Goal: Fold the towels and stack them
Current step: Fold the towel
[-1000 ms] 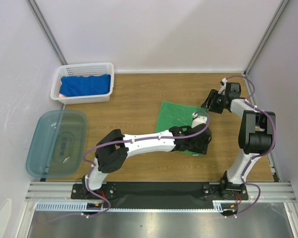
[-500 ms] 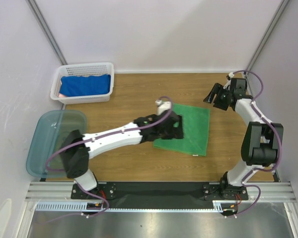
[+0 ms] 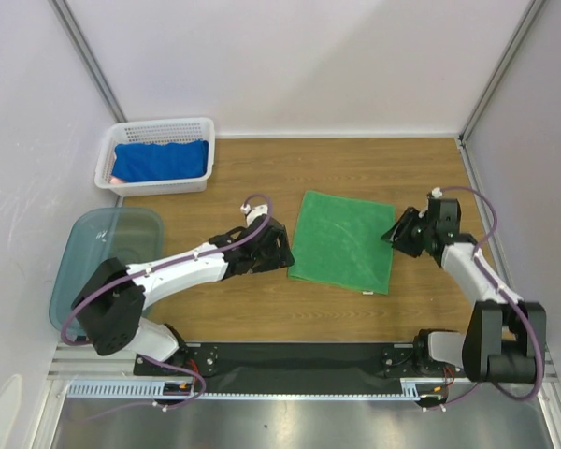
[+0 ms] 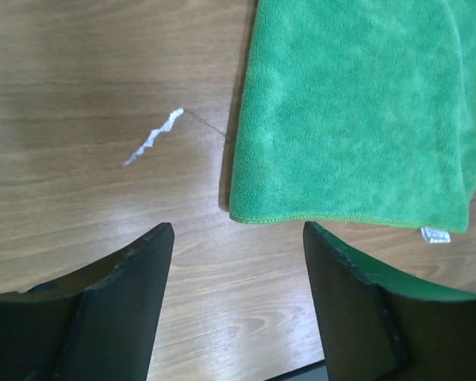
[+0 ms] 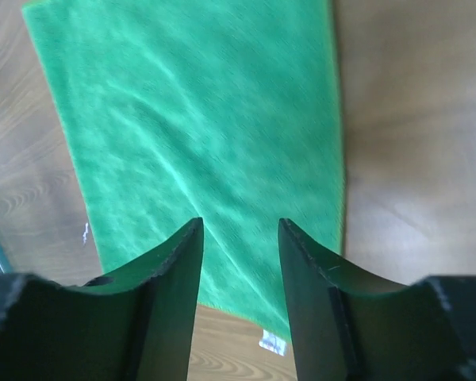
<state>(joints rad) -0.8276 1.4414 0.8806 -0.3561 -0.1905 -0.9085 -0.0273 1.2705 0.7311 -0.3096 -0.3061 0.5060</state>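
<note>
The green towel (image 3: 343,241) lies flat on the wooden tabletop (image 3: 355,173), between the two arms; take it as your reference.

- Left hand (image 3: 282,253): just beside the towel's left edge. In the left wrist view its fingers (image 4: 123,298) stand wide apart over bare wood. Nothing is between them and they do not touch the cloth.
- Right hand (image 3: 395,234): at the towel's right edge. In the right wrist view its fingers (image 5: 166,294) stand a moderate gap apart above the green cloth and hold nothing. The tips do not touch the cloth.
- Blue towel (image 3: 161,161): inside the white perforated basket (image 3: 154,126), well away from the green towel, to its far left.
- Teal tub (image 3: 107,267): left of the green towel, beyond the left arm.
- A white sewn label (image 4: 435,235) shows at the green towel's near edge.
</note>
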